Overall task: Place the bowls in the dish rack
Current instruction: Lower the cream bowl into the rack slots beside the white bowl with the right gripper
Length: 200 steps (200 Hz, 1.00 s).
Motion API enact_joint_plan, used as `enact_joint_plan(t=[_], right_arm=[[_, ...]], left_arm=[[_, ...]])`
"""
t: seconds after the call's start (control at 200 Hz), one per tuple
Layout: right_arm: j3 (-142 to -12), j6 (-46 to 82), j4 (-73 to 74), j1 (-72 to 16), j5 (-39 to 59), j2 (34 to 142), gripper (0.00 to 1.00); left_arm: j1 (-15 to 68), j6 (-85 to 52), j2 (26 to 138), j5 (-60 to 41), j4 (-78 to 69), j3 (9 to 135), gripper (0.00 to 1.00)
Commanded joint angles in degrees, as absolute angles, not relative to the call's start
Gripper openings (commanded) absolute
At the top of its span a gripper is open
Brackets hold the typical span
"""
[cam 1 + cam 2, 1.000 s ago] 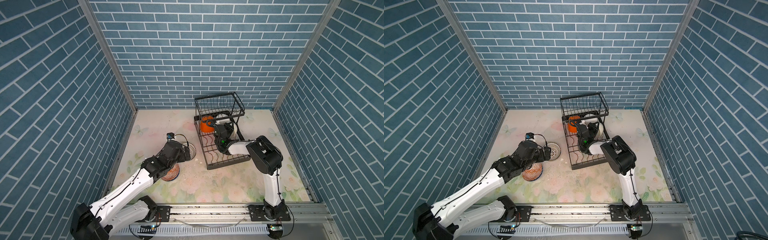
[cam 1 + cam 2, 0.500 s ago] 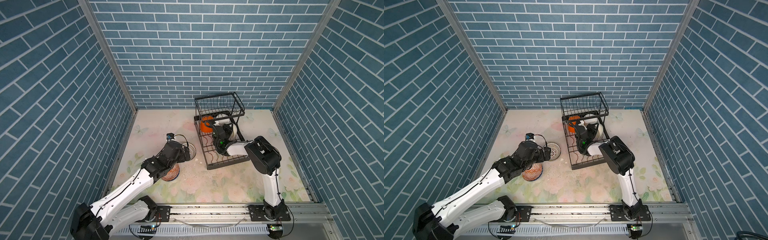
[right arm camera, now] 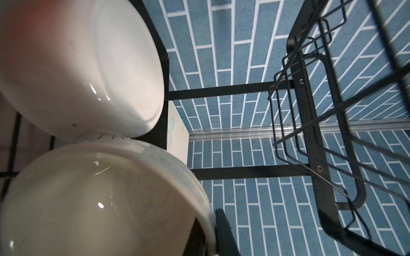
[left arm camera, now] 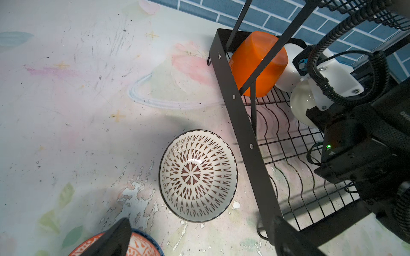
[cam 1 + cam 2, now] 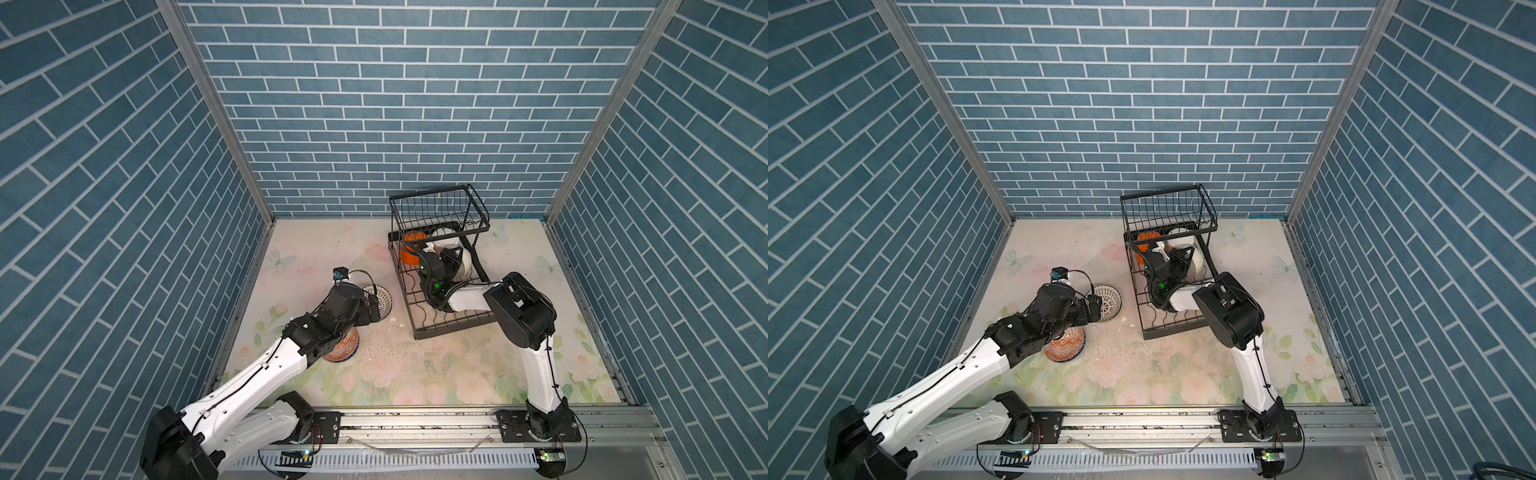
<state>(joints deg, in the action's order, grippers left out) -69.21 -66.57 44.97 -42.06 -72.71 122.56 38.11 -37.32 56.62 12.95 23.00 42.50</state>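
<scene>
The black wire dish rack stands at the back right. Under its raised basket an orange bowl and a white bowl lean on edge. Beside them, my right gripper is shut on the rim of a cream bowl over the divider wires. My left gripper hangs open and empty above the table, just short of a dark patterned bowl. An orange patterned bowl lies partly under that arm.
The rack's side bar runs close beside the dark patterned bowl. The raised basket hangs over the rack's far end. Blue brick walls close in the left, back and right. White chips lie on the flowered mat.
My right gripper with the cream bowl has shifted slightly left over the rack. The left arm has held still.
</scene>
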Motion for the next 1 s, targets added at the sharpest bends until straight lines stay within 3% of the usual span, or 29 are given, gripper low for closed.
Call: enact_joint_plan(t=[0.0, 0.995], right_arm=[[-70.4, -68.49, 42.09, -41.6, -72.53, 124.47, 0.0], [-72.65, -72.95, 40.85, -40.88, -74.51, 127.23, 0.0]], left_arm=[[37.66, -37.09, 55.72, 13.41, 23.03, 41.75, 1.0], [37.09, -37.18, 56.14, 12.45, 21.62, 40.69, 1.0]])
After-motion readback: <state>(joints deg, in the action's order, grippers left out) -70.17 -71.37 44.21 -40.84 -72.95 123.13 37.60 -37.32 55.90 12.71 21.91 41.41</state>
